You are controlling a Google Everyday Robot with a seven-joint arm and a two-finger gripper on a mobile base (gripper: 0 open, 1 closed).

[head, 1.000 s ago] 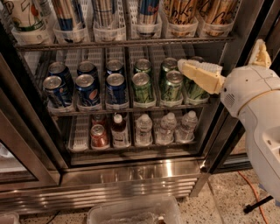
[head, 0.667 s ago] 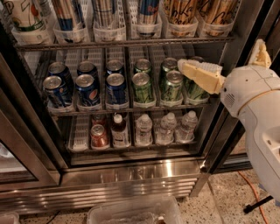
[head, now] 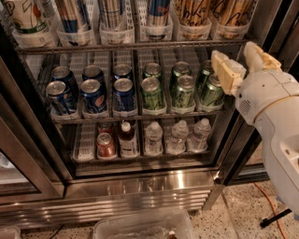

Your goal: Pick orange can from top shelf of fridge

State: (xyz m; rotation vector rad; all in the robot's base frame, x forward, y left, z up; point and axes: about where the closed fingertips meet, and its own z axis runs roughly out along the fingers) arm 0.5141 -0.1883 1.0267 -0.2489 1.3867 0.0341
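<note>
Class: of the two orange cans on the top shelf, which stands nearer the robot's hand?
The rightmost orange can, almost above the hand; the other orange can sits one lane left.

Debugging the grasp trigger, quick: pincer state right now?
Pincer: open, holding nothing; beside the green cans, below the rightmost orange can.

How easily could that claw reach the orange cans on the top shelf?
Probably yes: the gripper sits open just below the orange cans, nothing between them, though it must rise past the top shelf edge.
</note>
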